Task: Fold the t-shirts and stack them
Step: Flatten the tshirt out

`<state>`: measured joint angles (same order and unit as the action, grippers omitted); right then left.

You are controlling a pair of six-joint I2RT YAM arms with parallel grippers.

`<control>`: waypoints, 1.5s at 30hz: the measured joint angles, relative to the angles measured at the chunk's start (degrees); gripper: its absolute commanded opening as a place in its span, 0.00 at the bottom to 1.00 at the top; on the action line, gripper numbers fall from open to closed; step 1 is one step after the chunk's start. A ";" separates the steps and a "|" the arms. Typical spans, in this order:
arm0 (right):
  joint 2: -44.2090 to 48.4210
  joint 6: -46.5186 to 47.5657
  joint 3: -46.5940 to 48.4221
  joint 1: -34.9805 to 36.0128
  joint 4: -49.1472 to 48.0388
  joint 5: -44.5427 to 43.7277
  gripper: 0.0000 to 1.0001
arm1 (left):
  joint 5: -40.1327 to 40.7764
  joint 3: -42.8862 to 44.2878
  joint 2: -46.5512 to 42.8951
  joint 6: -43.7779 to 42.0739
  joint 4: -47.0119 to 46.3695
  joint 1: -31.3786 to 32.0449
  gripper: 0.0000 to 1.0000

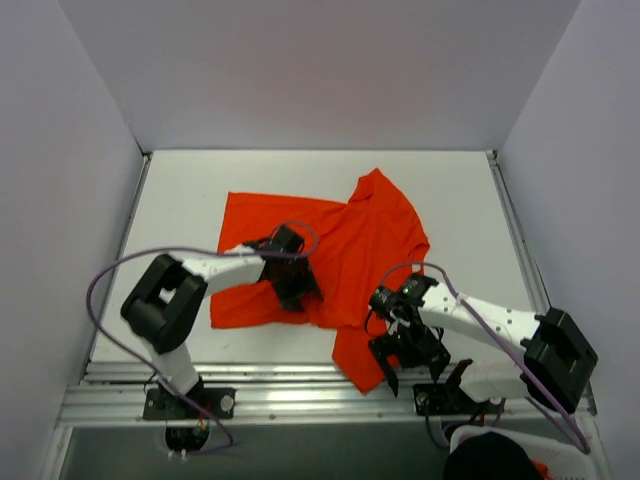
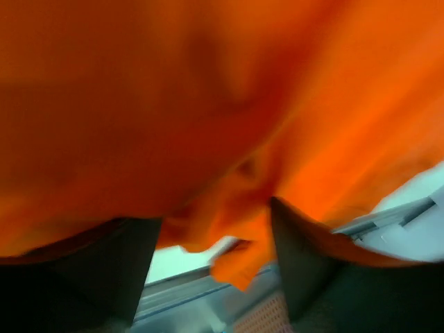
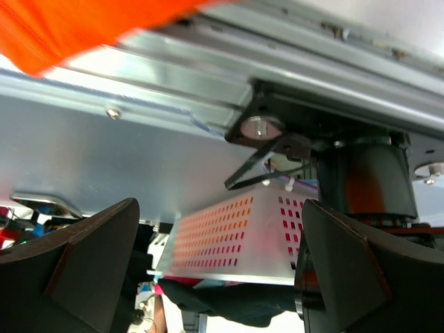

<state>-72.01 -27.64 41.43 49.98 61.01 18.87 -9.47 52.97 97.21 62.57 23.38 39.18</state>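
Observation:
The orange-red t-shirt (image 1: pixel 345 250) lies spread and wrinkled on the white table (image 1: pixel 180 200). One corner reaches the front edge. My left gripper (image 1: pixel 298 290) sits low on the shirt's near left part. In the left wrist view its jaws stand apart. Orange cloth (image 2: pixel 208 104) fills the view, and a loose fold hangs between the dark fingers (image 2: pixel 305 270). My right gripper (image 1: pixel 412 365) is at the front edge beside the shirt's near corner. It (image 3: pixel 218 208) is open and empty and faces the rail. An edge of the shirt (image 3: pixel 69 28) shows at the top left of the right wrist view.
An aluminium rail (image 1: pixel 300 385) runs along the table's front edge. White walls enclose the left, back and right. A white perforated basket (image 3: pixel 236 236) with dark cloth sits below the edge, near the right arm's base (image 3: pixel 361 180). Purple cables loop over both arms.

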 measured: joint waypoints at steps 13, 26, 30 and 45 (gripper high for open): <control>-0.81 0.50 0.76 -4.83 -1.97 -2.21 1.00 | -27.34 48.52 39.43 -16.28 28.22 1.07 0.52; 0.00 -0.09 0.31 -5.75 -3.13 -2.78 1.00 | -30.99 46.25 38.66 -24.17 27.23 -1.16 0.52; -0.22 -0.57 0.20 -5.75 -3.58 -2.75 1.00 | -32.94 44.33 37.92 -26.12 24.70 -1.88 0.58; -0.83 -2.29 -0.17 -8.33 -4.07 -3.26 1.00 | -39.60 51.56 41.51 -40.02 28.81 -3.06 0.94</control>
<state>-72.84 -29.93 41.25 41.65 56.95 15.62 -49.08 104.53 138.72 22.55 52.18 36.12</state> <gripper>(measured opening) 0.996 0.924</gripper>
